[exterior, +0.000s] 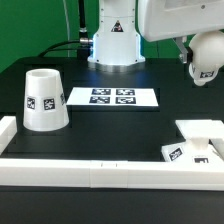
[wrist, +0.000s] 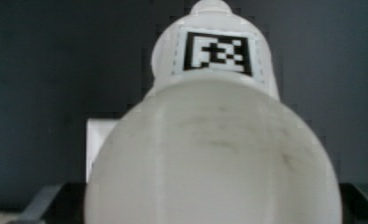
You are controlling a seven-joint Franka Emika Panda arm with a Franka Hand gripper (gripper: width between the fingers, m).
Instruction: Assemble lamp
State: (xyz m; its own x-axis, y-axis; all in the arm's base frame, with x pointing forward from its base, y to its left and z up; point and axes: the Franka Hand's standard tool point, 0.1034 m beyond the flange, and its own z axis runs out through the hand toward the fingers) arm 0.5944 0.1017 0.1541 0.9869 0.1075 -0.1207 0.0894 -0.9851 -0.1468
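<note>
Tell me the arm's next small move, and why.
Probably carry the bulb down toward the base. The gripper holds the bulb raised off the table, the base has no bulb on it, and the shade stands apart at the exterior view's left.

A matte black worktop [exterior: 120, 130] fills the scene; a green backdrop [exterior: 30, 25] rises behind it; white border rails [exterior: 100, 172] edge its front and the exterior view's left; the marker board [exterior: 112, 97], 4 tags, lies flat near the middle; light is even.
</note>
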